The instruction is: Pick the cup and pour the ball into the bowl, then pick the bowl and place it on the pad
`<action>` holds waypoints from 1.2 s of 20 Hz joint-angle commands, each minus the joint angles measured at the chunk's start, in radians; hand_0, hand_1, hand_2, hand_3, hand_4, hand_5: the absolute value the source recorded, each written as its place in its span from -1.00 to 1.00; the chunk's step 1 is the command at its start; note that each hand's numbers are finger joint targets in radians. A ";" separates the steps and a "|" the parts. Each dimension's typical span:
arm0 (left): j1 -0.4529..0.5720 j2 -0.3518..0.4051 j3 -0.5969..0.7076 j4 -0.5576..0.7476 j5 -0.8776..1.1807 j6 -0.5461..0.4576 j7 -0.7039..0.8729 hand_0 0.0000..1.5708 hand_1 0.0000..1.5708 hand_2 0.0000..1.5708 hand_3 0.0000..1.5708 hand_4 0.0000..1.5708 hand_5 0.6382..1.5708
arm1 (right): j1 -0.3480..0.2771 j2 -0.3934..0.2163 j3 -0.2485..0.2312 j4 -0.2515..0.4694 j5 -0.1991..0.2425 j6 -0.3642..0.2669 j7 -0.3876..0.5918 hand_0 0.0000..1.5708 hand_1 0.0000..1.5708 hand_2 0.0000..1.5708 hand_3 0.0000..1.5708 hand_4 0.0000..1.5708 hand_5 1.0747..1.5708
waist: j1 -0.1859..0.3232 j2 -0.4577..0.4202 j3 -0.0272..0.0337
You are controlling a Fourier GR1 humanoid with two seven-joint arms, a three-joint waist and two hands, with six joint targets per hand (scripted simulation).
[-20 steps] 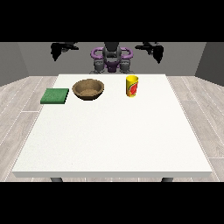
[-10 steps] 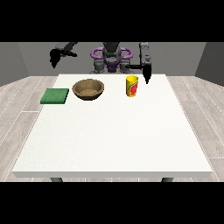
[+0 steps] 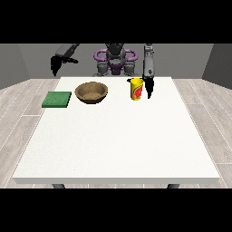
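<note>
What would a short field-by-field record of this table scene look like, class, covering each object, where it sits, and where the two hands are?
surface: large white table
pad: flat green square pad, near the table's left edge in the view
bowl: round brown wooden bowl, right of the pad, upright
cup: yellow cup with red marking, right of the bowl, upright
ball: not visible
hand at the view's right: lowered just beside the cup, fingers pointing down
hand at the view's left: raised, away from all objects
</note>
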 commanded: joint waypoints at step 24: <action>-0.059 0.028 -0.124 0.232 -0.279 0.370 -0.006 0.71 0.71 1.00 1.00 0.95 0.43 | -0.019 -0.117 -0.092 0.179 -0.044 0.089 0.034 -1.00 -1.00 -1.00 -1.00 -1.00 1.00 | 0.005 -0.163 0.0023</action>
